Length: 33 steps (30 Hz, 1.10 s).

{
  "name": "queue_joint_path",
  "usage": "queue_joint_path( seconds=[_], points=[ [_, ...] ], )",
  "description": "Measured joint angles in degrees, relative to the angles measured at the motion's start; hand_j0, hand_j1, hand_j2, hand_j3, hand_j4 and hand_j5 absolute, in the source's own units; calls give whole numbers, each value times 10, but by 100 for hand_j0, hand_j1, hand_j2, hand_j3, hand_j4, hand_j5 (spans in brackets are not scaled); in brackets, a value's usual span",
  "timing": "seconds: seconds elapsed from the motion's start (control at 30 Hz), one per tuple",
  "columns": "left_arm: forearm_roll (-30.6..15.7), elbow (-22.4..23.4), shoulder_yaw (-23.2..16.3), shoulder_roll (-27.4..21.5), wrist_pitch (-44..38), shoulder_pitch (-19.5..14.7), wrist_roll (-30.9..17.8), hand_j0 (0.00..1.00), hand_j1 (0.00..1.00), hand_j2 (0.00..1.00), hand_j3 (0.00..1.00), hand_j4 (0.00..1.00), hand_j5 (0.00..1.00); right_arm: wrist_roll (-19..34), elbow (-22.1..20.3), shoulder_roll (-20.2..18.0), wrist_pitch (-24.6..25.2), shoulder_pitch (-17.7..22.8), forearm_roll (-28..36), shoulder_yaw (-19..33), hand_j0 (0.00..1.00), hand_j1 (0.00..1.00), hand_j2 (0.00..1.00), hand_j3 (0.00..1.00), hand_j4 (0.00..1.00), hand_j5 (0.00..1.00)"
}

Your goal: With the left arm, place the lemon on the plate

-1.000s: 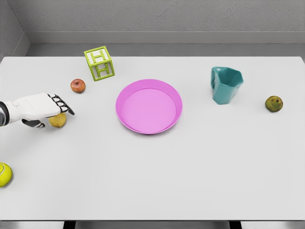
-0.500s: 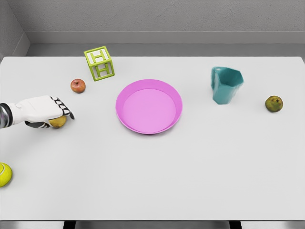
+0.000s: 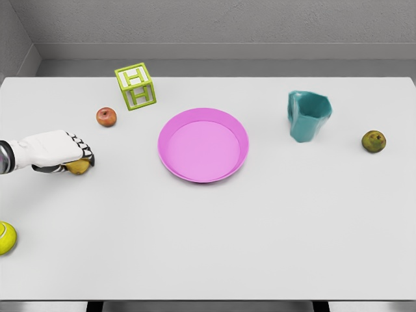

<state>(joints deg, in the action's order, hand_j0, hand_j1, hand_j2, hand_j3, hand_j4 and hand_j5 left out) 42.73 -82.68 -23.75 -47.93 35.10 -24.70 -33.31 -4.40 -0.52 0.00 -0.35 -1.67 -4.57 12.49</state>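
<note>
Grasping is the step I'm on: my left hand [image 3: 55, 151], at the frame's left edge, curls over the lemon [image 3: 78, 167]. Next I'd lift and carry it rightward to the pink plate [image 3: 170, 130] at centre.

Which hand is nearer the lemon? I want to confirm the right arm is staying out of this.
Left. The left hand is directly over the lemon, fingers curled around it on the table. The right hand is out of view.
</note>
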Motion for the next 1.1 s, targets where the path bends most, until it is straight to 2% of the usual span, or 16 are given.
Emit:
queue_joint_path(
  seconds=[0.27,0.5,0.9,1.1],
  points=[
    [0,0,3,2,0,-7,-3,56,56,56,56,56,56,0,0,0,0,0,0,0,100,100,100,100,100,100],
    [-2,1,26,32,0,-9,-16,55,55,55,55,55,55,0,0,0,0,0,0,0,100,100,100,100,100,100],
    [-17,0,24,38,1,-33,-17,53,53,53,53,53,53,0,0,0,0,-1,0,0,100,100,100,100,100,100],
    [-20,-1,21,40,1,-33,-17,53,53,53,53,53,53,0,0,0,0,0,0,0,100,100,100,100,100,100]
  ],
)
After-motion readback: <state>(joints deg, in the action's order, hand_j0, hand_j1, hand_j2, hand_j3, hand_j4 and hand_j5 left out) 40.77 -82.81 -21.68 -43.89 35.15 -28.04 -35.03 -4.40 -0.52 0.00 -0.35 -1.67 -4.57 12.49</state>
